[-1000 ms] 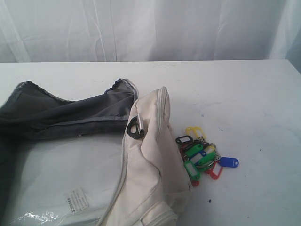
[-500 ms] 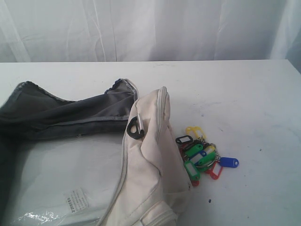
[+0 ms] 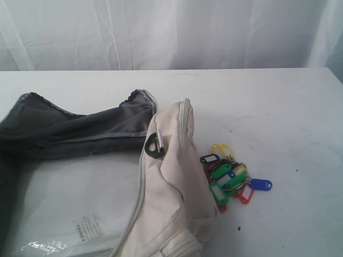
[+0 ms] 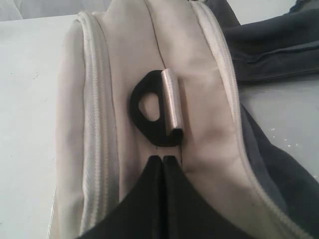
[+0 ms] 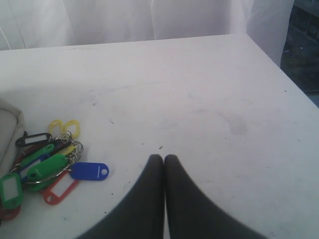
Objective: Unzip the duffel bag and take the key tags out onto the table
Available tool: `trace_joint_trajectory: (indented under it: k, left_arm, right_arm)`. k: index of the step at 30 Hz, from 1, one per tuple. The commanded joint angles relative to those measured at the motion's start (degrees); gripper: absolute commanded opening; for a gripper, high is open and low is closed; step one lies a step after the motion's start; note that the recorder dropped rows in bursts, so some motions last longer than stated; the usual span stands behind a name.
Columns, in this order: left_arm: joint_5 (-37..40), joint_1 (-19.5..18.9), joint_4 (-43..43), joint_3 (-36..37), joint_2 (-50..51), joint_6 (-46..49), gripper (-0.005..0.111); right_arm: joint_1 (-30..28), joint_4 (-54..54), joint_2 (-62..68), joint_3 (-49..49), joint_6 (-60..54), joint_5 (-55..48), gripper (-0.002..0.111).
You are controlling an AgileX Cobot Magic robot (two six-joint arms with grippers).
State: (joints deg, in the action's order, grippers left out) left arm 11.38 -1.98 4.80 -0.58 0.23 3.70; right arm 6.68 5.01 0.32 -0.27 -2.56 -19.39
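The cream duffel bag (image 3: 171, 193) lies unzipped at the lower left, its dark grey lining (image 3: 69, 131) spread open. A black D-ring clip (image 3: 154, 145) sits on its end panel. The key tags (image 3: 228, 178) lie in a colourful bunch on the white table (image 3: 268, 107), just right of the bag. Neither arm shows in the exterior view. My left gripper (image 4: 162, 158) is nearly shut, hovering over the bag (image 4: 124, 74) just short of the clip (image 4: 152, 112). My right gripper (image 5: 163, 158) is shut and empty above bare table (image 5: 209, 89), with the key tags (image 5: 45, 159) off to one side.
A crinkled clear plastic sheet with a white label (image 3: 86, 227) lies inside the open bag. White curtains (image 3: 171, 32) hang behind the table's far edge. The table's edge (image 5: 286, 69) and a dark gap beyond it show in the right wrist view.
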Motion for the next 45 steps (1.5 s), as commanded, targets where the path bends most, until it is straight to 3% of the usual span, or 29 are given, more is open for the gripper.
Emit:
trace_joint_trajectory:
  k: [1,21,27,38,45]
  left_arm:
    - [1.99,-0.27,0.66,0.58,-0.23,-0.22,0.000]
    - [1.77,0.09,0.66,0.58,-0.23,-0.22,0.000]
    - [1.88,3.42,0.66,0.58,-0.23,-0.22,0.000]
    - [1.88,0.26,0.66,0.58,-0.23,-0.22,0.000]
    - [1.88,0.26,0.66,0.58,-0.23,-0.22,0.000]
  right_arm:
    - [0.13,-0.34,-0.32,0.27,0.25,0.01,0.000]
    - [0.24,-0.36,-0.32,0.27,0.25,0.01,0.000]
    - [0.24,-0.36,-0.32,0.27,0.25,0.01,0.000]
    - [0.00,-0.36,-0.32,0.27,0.25,0.01,0.000]
    - [-1.54,-0.36,-0.32,0.27,0.25,0.01,0.000]
